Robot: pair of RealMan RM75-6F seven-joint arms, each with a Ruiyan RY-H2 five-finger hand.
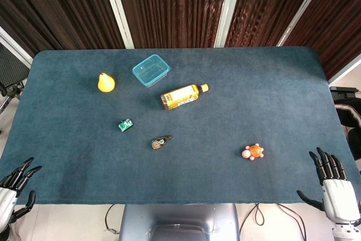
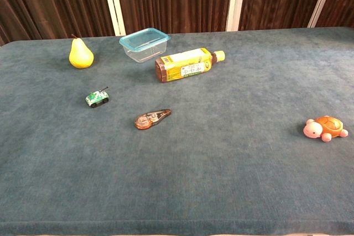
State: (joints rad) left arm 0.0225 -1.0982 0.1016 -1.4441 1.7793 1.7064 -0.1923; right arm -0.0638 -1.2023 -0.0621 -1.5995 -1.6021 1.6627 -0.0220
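Head view: big dark-blue felt worktop point(image 1: 271, 100), both hands down at the bottom corners, fingers spread, holding nothing. Right hand point(image 1: 334, 185) sits nearest the small orange turtle toy point(image 1: 254, 152), lower right. Left hand point(image 1: 14, 187) is well apart from the tiny green toy tank point(image 1: 125, 125).

Even, soft overhead light, faint shadows, both views perhaps slightly soft.
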